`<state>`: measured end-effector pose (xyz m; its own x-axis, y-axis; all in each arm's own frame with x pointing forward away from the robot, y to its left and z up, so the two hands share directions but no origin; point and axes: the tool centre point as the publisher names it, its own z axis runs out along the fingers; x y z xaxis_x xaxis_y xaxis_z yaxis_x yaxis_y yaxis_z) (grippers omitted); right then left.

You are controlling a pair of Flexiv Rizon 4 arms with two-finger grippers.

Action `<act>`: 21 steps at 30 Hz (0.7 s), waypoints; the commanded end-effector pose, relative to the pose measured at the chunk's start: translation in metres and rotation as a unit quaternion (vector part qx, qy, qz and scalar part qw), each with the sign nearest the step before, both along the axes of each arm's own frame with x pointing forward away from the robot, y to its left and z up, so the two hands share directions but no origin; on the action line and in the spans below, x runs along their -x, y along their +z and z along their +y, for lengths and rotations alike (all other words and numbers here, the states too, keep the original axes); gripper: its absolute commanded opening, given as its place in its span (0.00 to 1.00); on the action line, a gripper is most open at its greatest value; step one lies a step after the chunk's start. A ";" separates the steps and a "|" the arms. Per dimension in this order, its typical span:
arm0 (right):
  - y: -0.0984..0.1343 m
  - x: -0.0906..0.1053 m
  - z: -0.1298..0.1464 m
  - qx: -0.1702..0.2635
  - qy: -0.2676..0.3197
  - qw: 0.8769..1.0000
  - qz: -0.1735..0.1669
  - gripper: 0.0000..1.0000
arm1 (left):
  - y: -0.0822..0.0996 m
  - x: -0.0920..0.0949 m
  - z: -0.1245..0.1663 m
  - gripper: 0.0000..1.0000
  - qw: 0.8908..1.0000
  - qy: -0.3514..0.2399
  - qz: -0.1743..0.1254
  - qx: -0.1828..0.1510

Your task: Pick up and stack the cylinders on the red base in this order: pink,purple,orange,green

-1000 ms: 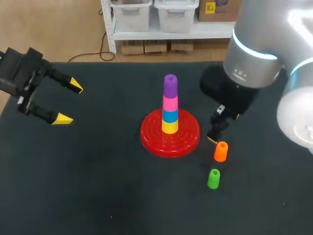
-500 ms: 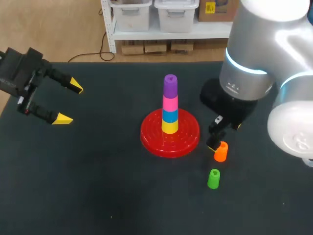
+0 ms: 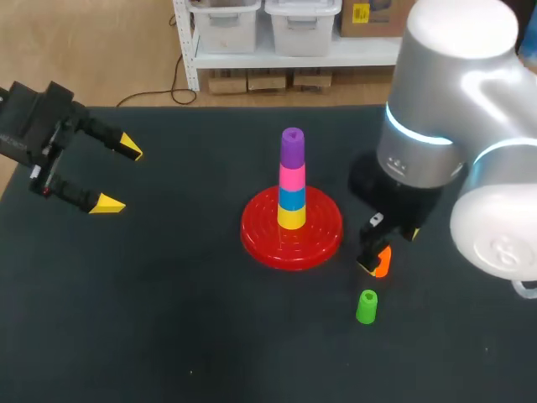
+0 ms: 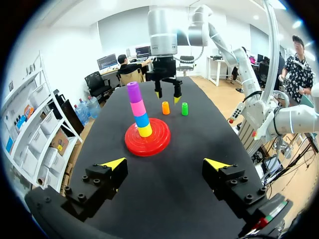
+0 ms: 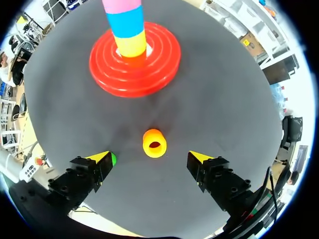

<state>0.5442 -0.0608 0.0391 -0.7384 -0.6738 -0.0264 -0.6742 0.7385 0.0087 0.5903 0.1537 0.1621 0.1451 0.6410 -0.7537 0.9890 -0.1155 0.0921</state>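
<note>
The right pincer (image 5: 149, 157) is hovering over the orange cylinder (image 5: 154, 143) with its fingers spread wide on both sides and not gripping it. This is probably because orange is the next colour in the order. The cylinder is standing upright on the tabletop (image 3: 168, 319) near the red base (image 3: 256, 235), where purple (image 3: 291, 147) is already sitting on pink (image 3: 291, 177). The left pincer (image 3: 117, 176) is waiting wide open, well apart.
</note>
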 end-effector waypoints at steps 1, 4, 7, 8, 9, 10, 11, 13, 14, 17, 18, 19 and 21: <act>-0.009 -0.002 0.002 0.004 -0.002 1.000 0.002 1.00 | -0.001 0.001 0.001 1.00 1.000 0.000 -0.002 0.002; -0.011 -0.003 0.001 0.004 -0.006 1.000 0.002 1.00 | -0.001 0.001 0.001 1.00 1.000 0.000 -0.002 0.002; -0.013 -0.005 0.000 0.004 -0.009 1.000 0.000 1.00 | -0.001 0.001 0.001 1.00 1.000 0.000 -0.002 0.002; -0.014 -0.006 0.000 0.004 -0.009 1.000 0.001 1.00 | -0.001 0.001 0.001 1.00 1.000 0.000 -0.002 0.002; -0.015 -0.007 0.000 0.004 -0.011 1.000 0.001 1.00 | -0.001 0.001 0.001 1.00 1.000 0.000 -0.002 0.002; -0.016 -0.007 -0.001 0.004 -0.012 1.000 0.002 1.00 | -0.001 0.001 0.001 1.00 1.000 0.000 -0.002 0.002; -0.018 -0.007 -0.001 0.005 -0.012 1.000 0.004 1.00 | -0.001 0.001 0.001 1.00 1.000 0.000 -0.002 0.002; -0.020 -0.008 -0.001 0.005 -0.015 1.000 0.005 1.00 | -0.001 0.001 0.001 1.00 1.000 0.000 -0.002 0.002; -0.022 -0.008 -0.001 0.005 -0.018 1.000 0.007 1.00 | -0.001 0.001 0.001 1.00 1.000 0.000 -0.002 0.002; -0.025 -0.009 -0.003 0.005 -0.023 1.000 0.009 1.00 | -0.001 0.001 0.001 1.00 1.000 0.000 -0.002 0.002; -0.026 -0.009 -0.003 0.005 -0.023 1.000 0.010 1.00 | -0.001 0.001 0.001 1.00 1.000 0.000 -0.002 0.002; -0.026 -0.010 -0.003 0.004 -0.024 1.000 0.010 1.00 | -0.001 0.001 0.001 1.00 1.000 0.000 -0.002 0.002; -0.028 -0.010 -0.003 0.004 -0.024 1.000 0.012 1.00 | -0.001 0.001 0.001 1.00 1.000 0.000 -0.002 0.002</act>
<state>0.5523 -0.0642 0.0136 -0.7701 -0.6380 -0.0043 -0.6379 0.7699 0.0166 0.5903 0.1537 0.1621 0.1451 0.6410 -0.7537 0.9890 -0.1155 0.0921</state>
